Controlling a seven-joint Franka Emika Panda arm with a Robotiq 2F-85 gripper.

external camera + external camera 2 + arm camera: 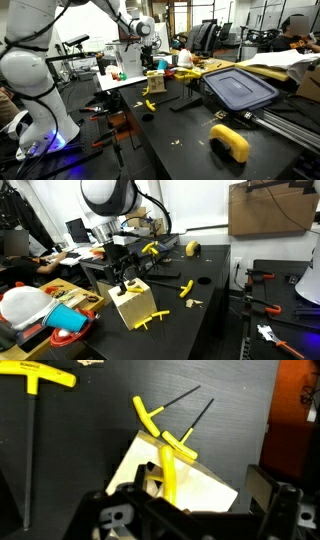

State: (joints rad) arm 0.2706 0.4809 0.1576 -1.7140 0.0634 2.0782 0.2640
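Wrist view is cutting off the gripper at the bottom edge: dark finger housings are showing on both sides, and the tips are in frame. The housings are covering the near edge of the wooden block, so its holes are not readable. The gripper is hanging released, jaws spread wide, directly over the block and gripping nothing. Whether the fingers are touching the block top is hard to tell.

The block is sitting on the black table and acting as the holder. One yellow T-handle key is sticking out of it, with its handle lying nearly level across the top; two others, with black shafts angling away from the block, are lying on the table beside it. How deep the one in the block is seated is not visible. In an exterior view the keys are lying on the table by the block's side, and the exact count is unclear.

Another loose key is lying flat on the table near the block, apart from it. A blue lid is lying well apart from the block, which is too small in that exterior view to show detail.
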